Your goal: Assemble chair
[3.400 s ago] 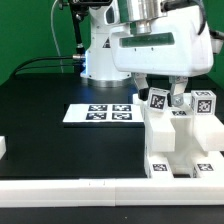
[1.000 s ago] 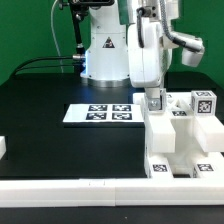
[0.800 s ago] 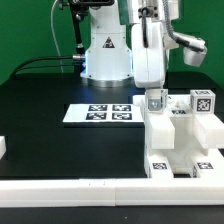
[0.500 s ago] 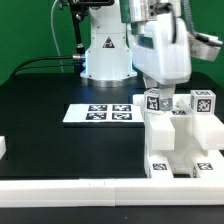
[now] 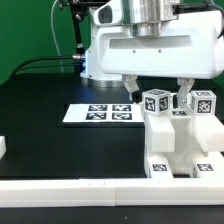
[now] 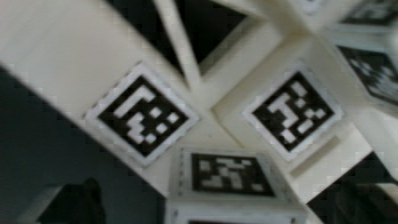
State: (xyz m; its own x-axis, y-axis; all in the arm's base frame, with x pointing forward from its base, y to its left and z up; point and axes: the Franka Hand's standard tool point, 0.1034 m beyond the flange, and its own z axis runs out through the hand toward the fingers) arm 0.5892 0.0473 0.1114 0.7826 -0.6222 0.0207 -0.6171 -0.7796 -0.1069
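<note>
The white chair assembly (image 5: 180,140) stands at the exterior view's right, built of blocky parts with black-and-white tags. A tagged post top (image 5: 157,101) and another tagged top (image 5: 203,102) stick up from it. My gripper (image 5: 160,97) hangs over the assembly, open, with one finger on each side of the first post top and a gap on both sides. In the wrist view the gripper (image 6: 222,205) shows dark fingertips (image 6: 80,200) at both edges. Tagged white faces (image 6: 231,172) lie between and beyond them, close and blurred.
The marker board (image 5: 100,113) lies on the black table to the assembly's left in the exterior view. A small white part (image 5: 3,147) shows at the left edge. A white rail (image 5: 70,188) runs along the front. The robot's base (image 5: 105,55) stands behind.
The hand has turned about its upright axis from edge-on to broadside to the camera, so its fingers now straddle the tagged post top. The assembly has not moved, except that this post top has turned.
</note>
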